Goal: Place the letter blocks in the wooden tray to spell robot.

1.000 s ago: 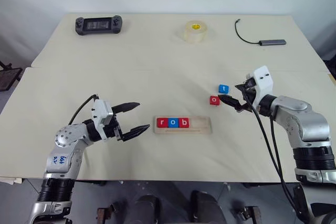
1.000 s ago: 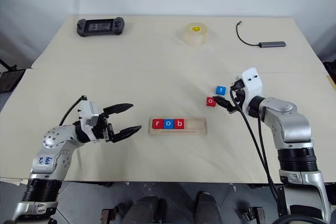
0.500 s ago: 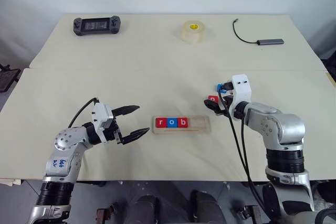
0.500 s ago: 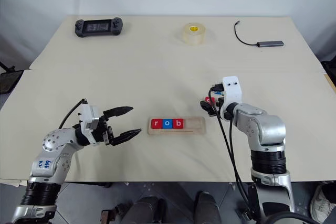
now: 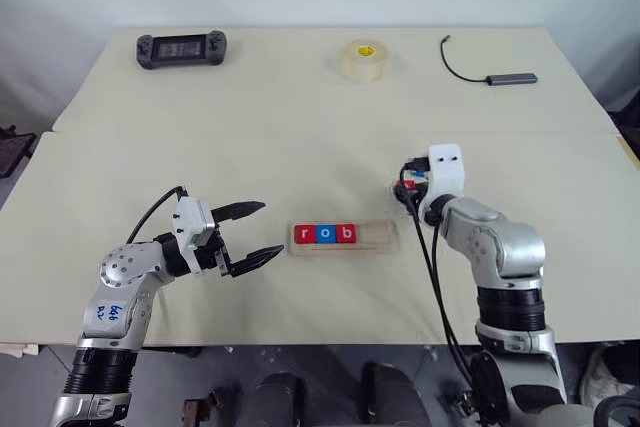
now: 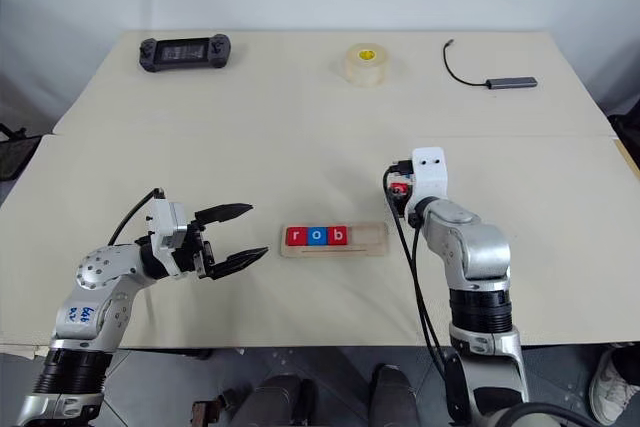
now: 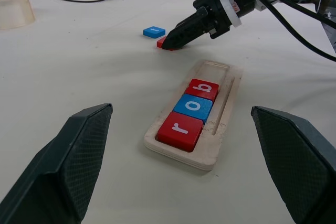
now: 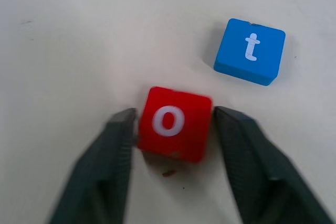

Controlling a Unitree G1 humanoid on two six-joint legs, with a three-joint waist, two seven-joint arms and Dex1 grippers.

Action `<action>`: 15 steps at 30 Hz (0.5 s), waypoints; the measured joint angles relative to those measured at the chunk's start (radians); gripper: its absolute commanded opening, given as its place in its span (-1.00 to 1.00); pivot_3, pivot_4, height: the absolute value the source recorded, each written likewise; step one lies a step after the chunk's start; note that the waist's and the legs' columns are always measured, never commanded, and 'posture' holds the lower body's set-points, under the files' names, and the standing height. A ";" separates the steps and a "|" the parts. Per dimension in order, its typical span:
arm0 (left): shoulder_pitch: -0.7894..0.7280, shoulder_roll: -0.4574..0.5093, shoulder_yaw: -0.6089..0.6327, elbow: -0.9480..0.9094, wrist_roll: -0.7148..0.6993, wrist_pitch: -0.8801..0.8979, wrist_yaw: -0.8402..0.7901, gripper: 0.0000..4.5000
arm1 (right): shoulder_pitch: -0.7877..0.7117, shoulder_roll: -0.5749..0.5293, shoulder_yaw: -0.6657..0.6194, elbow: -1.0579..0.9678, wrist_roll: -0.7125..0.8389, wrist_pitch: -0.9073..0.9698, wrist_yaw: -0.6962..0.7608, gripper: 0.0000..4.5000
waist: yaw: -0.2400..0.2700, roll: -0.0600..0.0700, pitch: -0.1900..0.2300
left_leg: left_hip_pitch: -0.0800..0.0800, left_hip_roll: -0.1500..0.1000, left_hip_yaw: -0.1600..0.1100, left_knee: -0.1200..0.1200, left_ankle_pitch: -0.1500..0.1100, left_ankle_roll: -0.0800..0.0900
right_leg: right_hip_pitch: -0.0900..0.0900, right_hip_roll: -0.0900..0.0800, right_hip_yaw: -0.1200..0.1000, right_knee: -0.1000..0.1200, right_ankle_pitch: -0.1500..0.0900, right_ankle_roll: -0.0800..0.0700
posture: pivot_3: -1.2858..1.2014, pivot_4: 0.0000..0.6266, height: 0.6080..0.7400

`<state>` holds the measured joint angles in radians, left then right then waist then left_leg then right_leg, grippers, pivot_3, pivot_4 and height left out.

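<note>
The wooden tray [image 5: 377, 237] lies at the table's middle with red r [image 5: 306, 234], blue o [image 5: 326, 234] and red b [image 5: 346, 234] filling its left part. To its upper right, a red o block [image 8: 173, 123] rests on the table with my right gripper [image 8: 176, 114] closing on it, one finger on each side. A blue t block [image 8: 249, 51] lies just beyond, untouched. My left gripper [image 5: 270, 229] hovers open left of the tray, holding nothing.
Along the far edge lie a black game controller [image 5: 181, 48], a roll of clear tape [image 5: 364, 59] and a grey hub with its cable [image 5: 495, 72]. The tray's right part stands open between the b and the right gripper.
My right gripper swung left, tipped down over the red o block and drew its fingers in around it. The left arm stayed put.
</note>
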<state>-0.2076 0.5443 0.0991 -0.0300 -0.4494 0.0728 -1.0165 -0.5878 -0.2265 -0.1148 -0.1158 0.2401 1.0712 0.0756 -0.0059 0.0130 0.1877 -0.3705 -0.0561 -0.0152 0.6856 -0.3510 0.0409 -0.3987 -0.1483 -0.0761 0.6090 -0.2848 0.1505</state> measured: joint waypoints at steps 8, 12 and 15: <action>-0.011 -0.001 -0.003 0.021 0.001 -0.020 -0.014 1.00 | 0.075 -0.035 -0.037 -0.113 0.001 0.059 0.007 -0.35 | 0.004 0.000 0.000 | 0.000 0.000 0.000 0.000 0.000 0.000 | 0.000 0.000 0.000 0.000 0.000 0.000 | 0.03 -0.52 1.00; -0.058 -0.007 -0.011 0.093 0.005 -0.042 -0.047 1.00 | 0.169 -0.080 -0.102 -0.238 0.007 0.133 0.011 -0.35 | 0.007 0.000 0.000 | 0.000 -0.001 0.000 0.000 0.000 0.000 | 0.000 0.000 0.000 -0.001 0.000 0.000 | 0.03 -0.52 1.00; -0.091 -0.020 -0.028 0.133 0.007 -0.060 -0.076 1.00 | 0.246 -0.086 -0.144 -0.357 0.018 0.205 0.016 -0.35 | 0.005 0.000 0.000 | 0.000 0.000 0.000 -0.001 0.000 0.000 | 0.000 0.000 0.000 -0.001 0.000 0.000 | 0.03 -0.52 1.00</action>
<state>-0.2983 0.5248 0.0711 0.1031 -0.4423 0.0131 -1.0921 -0.3422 -0.3122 -0.2583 -0.4730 0.2584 1.2766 0.0912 -0.0011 0.0130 0.1876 -0.3707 -0.0563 -0.0152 0.6845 -0.3511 0.0411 -0.3988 -0.1481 -0.0760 0.6084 -0.2848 0.1504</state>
